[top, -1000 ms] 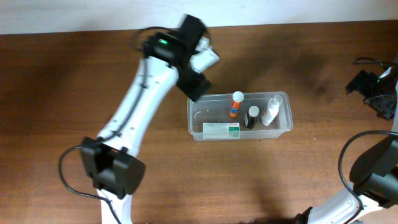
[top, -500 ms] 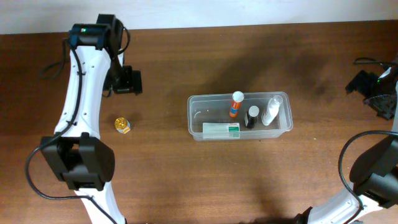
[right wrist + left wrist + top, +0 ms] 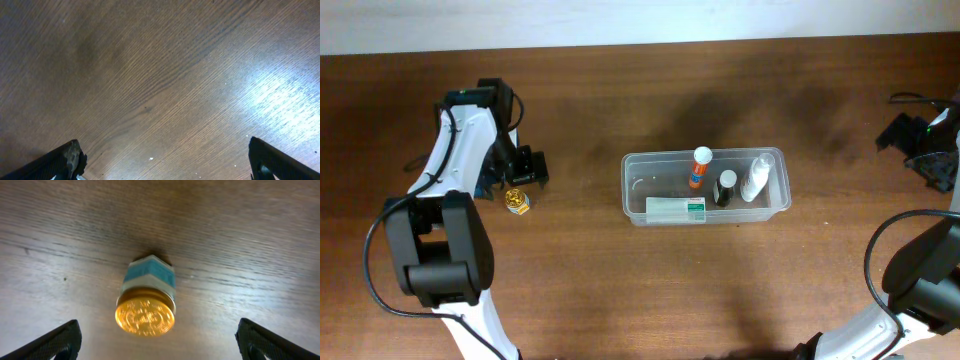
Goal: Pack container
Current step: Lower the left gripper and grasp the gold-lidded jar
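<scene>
Desk (image 3: pixel 620 290) of dark brown wood carries all items. The container (image 3: pixel 632 186), a clear rectangular tub with rounded corners, sits right of the desk's middle with its long sides parallel to the far edge.

Contents, as seen from overhead:
- an orange bottle with a white cap (image 3: pixel 699 168) against the far wall, near the middle;
- a small black bottle (image 3: pixel 725 187) just right of it;
- a white bottle (image 3: pixel 755 177) at the right end;
- a green-and-white box (image 3: pixel 675 209) lying flat along the near wall, left of the black bottle.

A small jar with a gold lid (image 3: pixel 517 201) and a pale blue label stands on the bare desk well left of the container, lid uppermost in the overhead view.

Left jaws are spread wide and hold nothing; they hang just beyond the jar on its far side. In the left wrist view the black fingertips (image 3: pixel 55 342) show at the two lower corners, with the jar between and ahead of them, touching neither.

Right jaws are likewise spread wide and hold nothing, close to the desk's right edge and well apart from the container; the right wrist view shows only wood grain between the fingertips (image 3: pixel 65 160).
</scene>
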Controlling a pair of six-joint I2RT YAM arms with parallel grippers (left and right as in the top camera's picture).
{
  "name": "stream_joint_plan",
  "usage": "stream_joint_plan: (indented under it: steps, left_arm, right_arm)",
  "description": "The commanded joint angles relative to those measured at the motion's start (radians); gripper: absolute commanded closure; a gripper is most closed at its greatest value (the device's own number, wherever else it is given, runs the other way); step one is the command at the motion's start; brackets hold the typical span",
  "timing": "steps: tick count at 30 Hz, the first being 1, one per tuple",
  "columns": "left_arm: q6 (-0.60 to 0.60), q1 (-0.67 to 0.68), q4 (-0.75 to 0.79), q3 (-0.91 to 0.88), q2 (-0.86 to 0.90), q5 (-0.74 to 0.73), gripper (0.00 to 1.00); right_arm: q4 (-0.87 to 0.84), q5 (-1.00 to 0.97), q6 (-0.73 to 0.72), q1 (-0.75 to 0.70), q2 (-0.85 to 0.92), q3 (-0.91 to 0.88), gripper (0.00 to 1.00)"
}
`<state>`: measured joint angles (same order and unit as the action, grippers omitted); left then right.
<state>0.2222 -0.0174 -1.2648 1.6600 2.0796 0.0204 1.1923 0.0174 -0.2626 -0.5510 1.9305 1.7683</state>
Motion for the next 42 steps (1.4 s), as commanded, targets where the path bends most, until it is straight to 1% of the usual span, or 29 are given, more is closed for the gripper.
stream_joint_plan:
  steps: [1, 8, 14, 29, 31, 35, 37, 40, 42]
  left_arm:
    - [0.008, -0.008, 0.041, -0.054, -0.027, -0.024, 0.01]
    - [-0.014, -0.01, 0.126, -0.135, -0.027, -0.025, 0.02]
    - [-0.037, -0.012, 0.15, -0.137, -0.027, -0.024, 0.06]
    - [-0.037, -0.012, 0.199, -0.202, -0.027, -0.033, 0.07]
    - [-0.037, -0.012, 0.199, -0.202, -0.027, -0.033, 0.11]
    - [-0.036, -0.012, 0.2, -0.202, -0.027, -0.033, 0.32]
    - [-0.037, -0.012, 0.201, -0.202, -0.027, -0.032, 0.37]
    - [-0.037, -0.012, 0.208, -0.202, -0.027, -0.032, 0.39]
    - [-0.037, -0.012, 0.214, -0.202, -0.027, -0.032, 0.43]
  right_arm:
    - [-0.003, -0.002, -0.008, 0.001, -0.005, 0.002, 0.02]
    - [-0.003, -0.002, -0.008, 0.001, -0.005, 0.002, 0.02]
    - [-0.003, -0.002, -0.008, 0.001, -0.005, 0.002, 0.02]
    - [-0.003, -0.002, -0.008, 0.001, -0.005, 0.002, 0.02]
    - [-0.003, -0.002, -0.008, 0.001, -0.005, 0.002, 0.02]
    - [-0.003, -0.002, -0.008, 0.001, -0.005, 0.002, 0.02]
    - [-0.003, -0.002, -0.008, 0.001, -0.005, 0.002, 0.02]
    - [-0.003, -0.002, -0.008, 0.001, -0.005, 0.002, 0.02]
    - [-0.003, -0.002, -0.008, 0.001, -0.005, 0.002, 0.02]
